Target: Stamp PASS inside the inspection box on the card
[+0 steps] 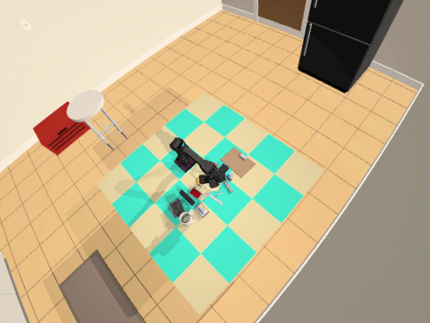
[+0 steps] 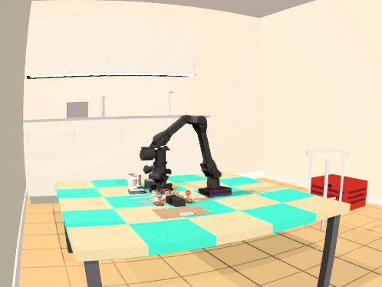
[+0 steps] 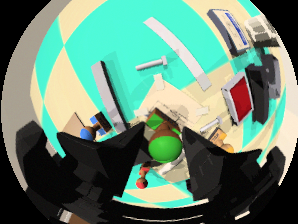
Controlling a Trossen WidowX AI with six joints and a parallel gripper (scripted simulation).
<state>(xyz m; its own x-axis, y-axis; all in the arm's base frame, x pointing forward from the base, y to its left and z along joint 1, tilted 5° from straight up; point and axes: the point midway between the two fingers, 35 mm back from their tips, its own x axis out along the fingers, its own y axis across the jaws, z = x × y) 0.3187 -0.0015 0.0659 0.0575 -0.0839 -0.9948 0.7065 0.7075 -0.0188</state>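
My gripper [image 1: 212, 183] [image 2: 161, 186] [image 3: 164, 127] is shut on the green-knobbed stamp [image 3: 165, 149], which has a brown handle and a block with green on it. The stamp is over the near part of the cream card [image 3: 169, 96], which is taped at its corners. The stamp and fingers hide part of the card, including any box beneath; I cannot tell whether the stamp touches it. The red ink pad [image 1: 195, 193] [image 3: 241, 98] lies open to the right of the card in the wrist view. Lettering on the stamp is not readable.
Blue [image 2: 159, 196] [image 3: 87, 134], red [image 2: 188, 194] [image 3: 142, 183] and orange-knobbed [image 2: 174, 188] [image 3: 226, 148] stamps stand close around the gripper. A grey bar [image 3: 106, 92], a pale ruler [image 1: 216, 199] [image 3: 182, 51], a mug [image 1: 186, 218] and a brown clipboard [image 1: 235, 163] [image 2: 169, 212] lie further out.
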